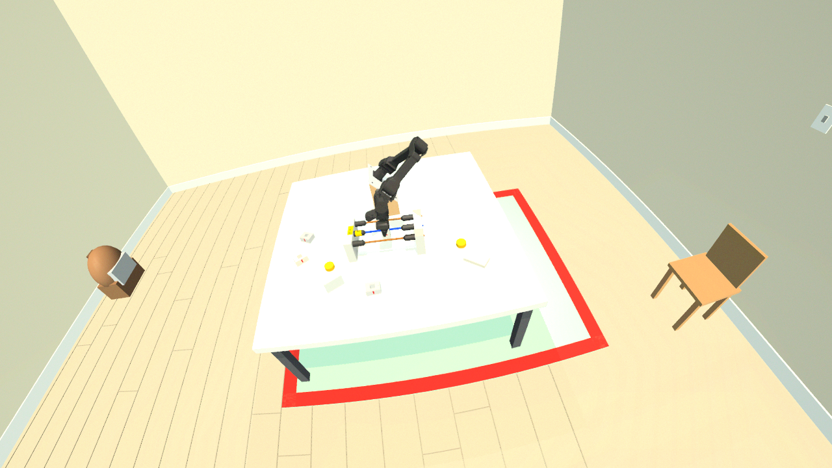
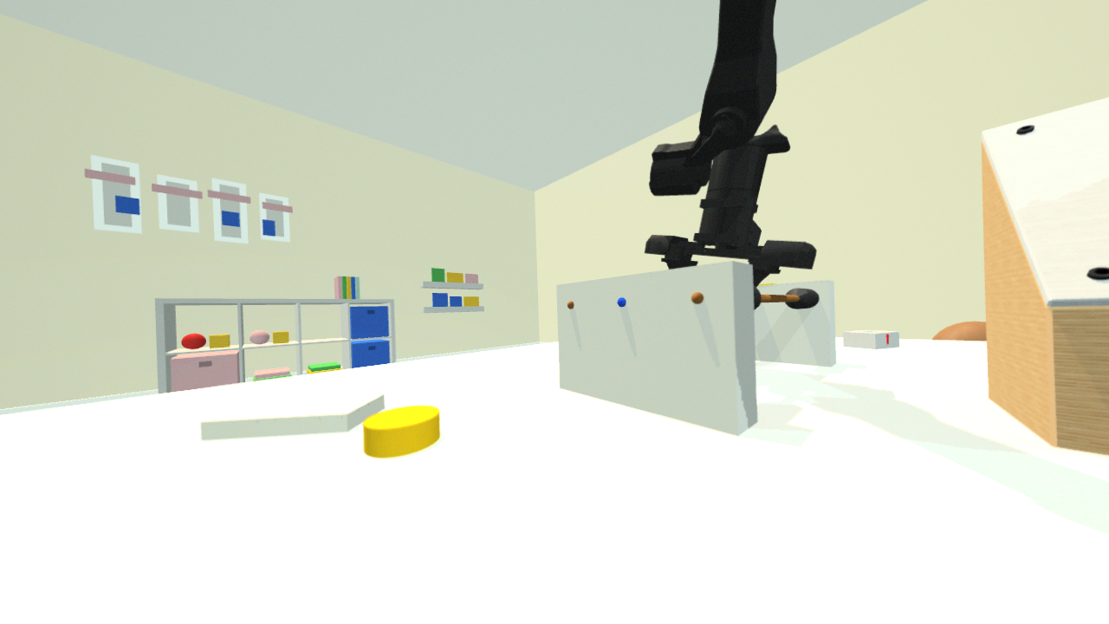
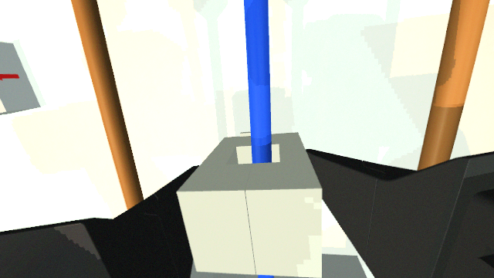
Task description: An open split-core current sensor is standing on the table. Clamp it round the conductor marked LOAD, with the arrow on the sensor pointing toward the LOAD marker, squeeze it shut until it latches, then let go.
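Note:
My gripper (image 3: 252, 164) (image 1: 383, 233) is shut on the white sensor (image 3: 220, 232), with a black finger on each side. The sensor's halves meet along a thin seam. The blue conductor (image 3: 259, 77) (image 1: 395, 229) passes through its square window and shows again below it. In the exterior view the sensor and fingertips are hidden behind the near end panel (image 2: 643, 356). Yellow tags (image 1: 350, 230) stand at the left end of the conductors in the top view; their lettering is too small to read. No arrow shows on the held sensor.
Copper conductors (image 3: 109, 116) (image 3: 455, 77) run on both sides of the blue one. Several small white blocks (image 1: 307, 237) (image 1: 372, 289) with red marks, yellow discs (image 1: 329, 266) (image 1: 461, 243) and flat white pieces (image 1: 333, 283) (image 1: 476, 261) lie on the table (image 1: 407, 314). A wooden block (image 2: 1078, 380) stands right in the exterior view.

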Motion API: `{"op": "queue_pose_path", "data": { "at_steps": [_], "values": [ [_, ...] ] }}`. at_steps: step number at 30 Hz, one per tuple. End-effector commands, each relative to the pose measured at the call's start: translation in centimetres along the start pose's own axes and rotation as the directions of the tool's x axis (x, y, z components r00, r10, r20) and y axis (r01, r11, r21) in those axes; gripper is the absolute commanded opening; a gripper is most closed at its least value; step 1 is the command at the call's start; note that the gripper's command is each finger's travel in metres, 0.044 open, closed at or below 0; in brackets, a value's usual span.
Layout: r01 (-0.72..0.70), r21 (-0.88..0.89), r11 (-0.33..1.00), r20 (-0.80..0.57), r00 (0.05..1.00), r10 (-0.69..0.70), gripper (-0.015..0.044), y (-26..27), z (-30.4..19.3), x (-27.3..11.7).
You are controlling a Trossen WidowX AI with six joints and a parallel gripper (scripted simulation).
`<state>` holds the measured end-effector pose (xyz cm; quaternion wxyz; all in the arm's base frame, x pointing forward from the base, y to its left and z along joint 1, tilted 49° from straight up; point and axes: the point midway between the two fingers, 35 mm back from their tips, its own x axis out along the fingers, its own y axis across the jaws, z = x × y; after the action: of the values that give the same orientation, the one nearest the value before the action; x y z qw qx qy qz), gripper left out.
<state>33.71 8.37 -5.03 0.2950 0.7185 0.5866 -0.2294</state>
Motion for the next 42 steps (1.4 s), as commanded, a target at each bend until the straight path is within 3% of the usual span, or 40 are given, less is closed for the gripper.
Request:
{"op": "queue_pose_path", "data": {
  "at_steps": [1, 7, 12, 42],
  "values": [
    [0.0, 0.0, 1.0, 0.0, 1.0, 0.0, 0.0149, 0.0, 0.0, 0.0],
    [0.0, 0.0, 1.0, 0.0, 1.0, 0.0, 0.0109, 0.0, 0.0, 0.0],
    [0.046, 0.008, 0.999, -0.003, 0.999, -0.046, 0.0, 0.05, 0.15, 0.02],
    [-0.006, 0.008, 1.0, 0.002, 1.0, 0.006, 0.0, -0.5, 0.04, -0.14]
  ]
}}
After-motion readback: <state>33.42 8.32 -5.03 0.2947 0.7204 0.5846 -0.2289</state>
